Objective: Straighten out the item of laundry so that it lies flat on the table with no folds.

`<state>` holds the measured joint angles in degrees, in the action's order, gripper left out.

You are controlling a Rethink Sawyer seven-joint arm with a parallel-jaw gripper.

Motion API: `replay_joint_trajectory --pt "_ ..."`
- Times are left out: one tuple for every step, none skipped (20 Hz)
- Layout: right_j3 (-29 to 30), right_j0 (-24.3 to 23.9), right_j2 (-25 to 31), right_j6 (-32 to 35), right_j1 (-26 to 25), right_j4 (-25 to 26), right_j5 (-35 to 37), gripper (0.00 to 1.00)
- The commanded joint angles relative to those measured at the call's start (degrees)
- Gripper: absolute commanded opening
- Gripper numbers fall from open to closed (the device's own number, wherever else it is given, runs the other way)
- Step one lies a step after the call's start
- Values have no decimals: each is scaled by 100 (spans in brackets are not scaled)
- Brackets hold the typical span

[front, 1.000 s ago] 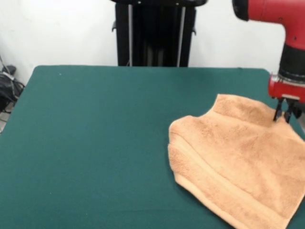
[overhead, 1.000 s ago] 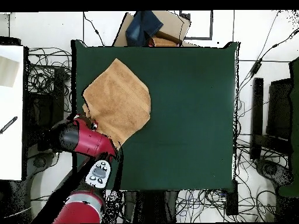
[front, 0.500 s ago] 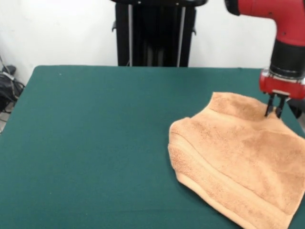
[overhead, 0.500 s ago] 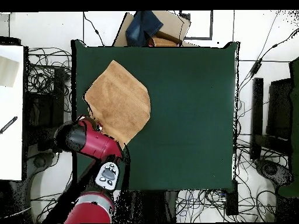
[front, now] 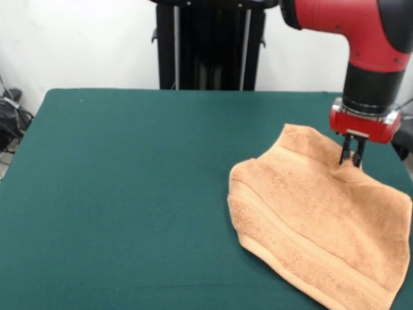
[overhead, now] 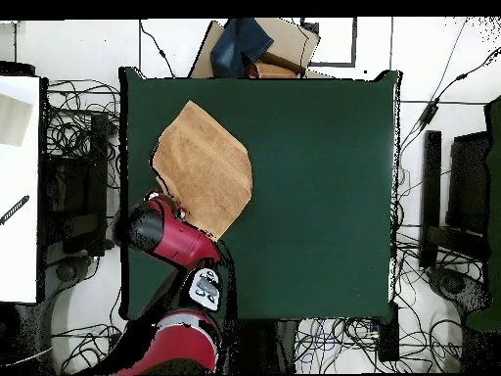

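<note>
The orange-tan towel [front: 316,223] lies on the green table [front: 129,194] at the right side in the front view, with a fold along its left edge and a raised pucker at its far part. My gripper [front: 351,159] comes down from the red arm and is shut on the towel's far edge, pinching the cloth up a little. In the overhead view the towel [overhead: 204,162] lies at the table's [overhead: 313,196] left side and the arm's red wrist [overhead: 161,223] covers the gripper.
The robot's black pedestal [front: 210,45] stands behind the table. A box with blue cloth [overhead: 252,47] lies past the table's far edge in the overhead view. Cables and black stands surround the table [overhead: 440,196].
My gripper has moved left in the front view, away from the table's right edge, dragging the towel's far corner with it. The towel's far edge has bunched inward.
</note>
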<state>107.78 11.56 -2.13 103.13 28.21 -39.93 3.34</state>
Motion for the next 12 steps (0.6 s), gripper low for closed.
replay_joint_trajectory --pt "531 287 462 1919 34 -295 -235 0" --pt "571 359 429 1978 66 -345 -217 0" --pt "583 394 402 1990 85 -363 -195 0" --pt "595 421 376 1997 104 -379 -158 0" --pt "598 427 372 2002 108 -383 -150 0" --pt "625 398 433 2026 110 -378 -190 0" --pt "619 399 441 2033 100 -385 -195 0" --pt "601 419 432 2045 87 -401 -179 0" --pt "589 427 430 2055 78 -412 -170 0" --pt "577 451 419 2069 69 -422 -167 0" --pt "577 445 425 2061 56 -397 -206 0" --pt "577 439 430 2053 43 -371 -244 0"
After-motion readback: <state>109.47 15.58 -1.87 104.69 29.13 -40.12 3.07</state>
